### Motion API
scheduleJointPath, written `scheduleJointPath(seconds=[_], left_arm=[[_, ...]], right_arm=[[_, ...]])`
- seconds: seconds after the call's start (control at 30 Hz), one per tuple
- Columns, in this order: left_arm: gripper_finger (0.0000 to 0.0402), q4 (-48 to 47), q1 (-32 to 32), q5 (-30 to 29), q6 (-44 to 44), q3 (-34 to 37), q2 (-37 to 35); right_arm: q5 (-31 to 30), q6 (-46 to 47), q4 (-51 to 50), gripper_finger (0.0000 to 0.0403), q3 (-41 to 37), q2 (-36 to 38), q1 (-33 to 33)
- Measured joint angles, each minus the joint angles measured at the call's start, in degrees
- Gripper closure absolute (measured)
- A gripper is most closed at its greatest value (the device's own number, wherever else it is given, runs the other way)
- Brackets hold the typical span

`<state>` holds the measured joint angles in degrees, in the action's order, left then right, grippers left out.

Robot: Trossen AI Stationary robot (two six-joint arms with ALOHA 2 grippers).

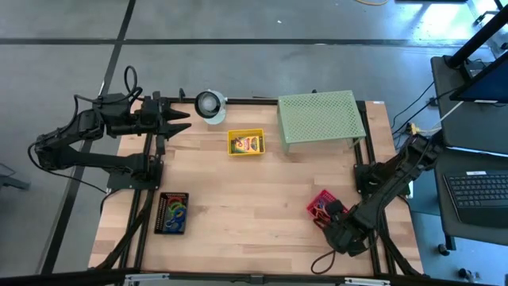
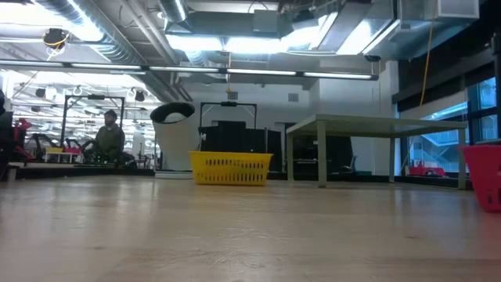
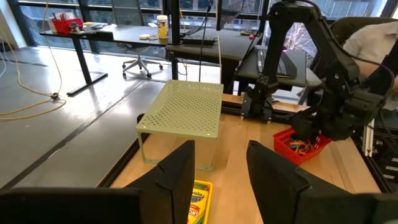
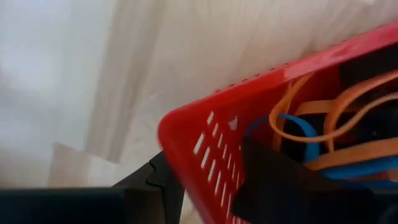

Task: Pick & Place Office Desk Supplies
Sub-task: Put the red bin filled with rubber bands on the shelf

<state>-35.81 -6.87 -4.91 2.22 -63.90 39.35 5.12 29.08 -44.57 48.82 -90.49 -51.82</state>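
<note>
My right claw [image 4: 205, 186] straddles the red basket [image 4: 205, 134] wall, half-closed, so lifting may tip out the rubber bands [image 4: 323, 124]; left claw [image 3: 217, 180] waits open, empty.

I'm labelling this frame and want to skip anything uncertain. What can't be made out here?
- Red basket: in the high view the right gripper covers part of it; in the low view the picture's edge cuts it off.
- Rubber bands: the right wrist view is blurred, so their count is unclear.
- Yellow basket: its contents are too small to read from above.
- Dark tray: its items are too small to identify.
</note>
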Motion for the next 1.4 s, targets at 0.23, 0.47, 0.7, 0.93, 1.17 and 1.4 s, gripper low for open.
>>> scheduleJointPath(seconds=[0.23, 0.47, 0.7, 0.93, 1.17, 1.4], left_arm=[[0.0261, 0.0, 0.02, 0.0, 0.0, 0.0, 0.02], [0.0261, -0.01, 0.0, 0.0, 0.0, 0.0, 0.02], [0.0261, 0.0, 0.0, -0.01, 0.0, 0.0, 0.0], [0.0261, 0.0, 0.0, -0.01, 0.0, 0.0, 0.02], [0.0261, 0.0, 0.02, 0.01, 0.0, 0.0, 0.0], [0.0261, 0.0, 0.0, 0.01, 0.0, 0.0, 0.0]], right_arm=[[-1.49, 1.7, 0.76, 0.0272, 0.25, -4.71, 0.11], [-3.18, 4.7, 1.44, 0.039, 0.29, -5.06, 0.12], [-3.63, 8.05, -0.13, 0.0398, 2.07, -5.17, 0.14], [-3.63, 9.7, -4.54, 0.0401, 7.28, -5.19, 1.35], [-4.84, 9.51, -9.89, 0.0402, 12.9, -5.19, 2.92], [-7.39, 9.0, -18.88, 0.0402, 18.62, -5.17, 5.55]])
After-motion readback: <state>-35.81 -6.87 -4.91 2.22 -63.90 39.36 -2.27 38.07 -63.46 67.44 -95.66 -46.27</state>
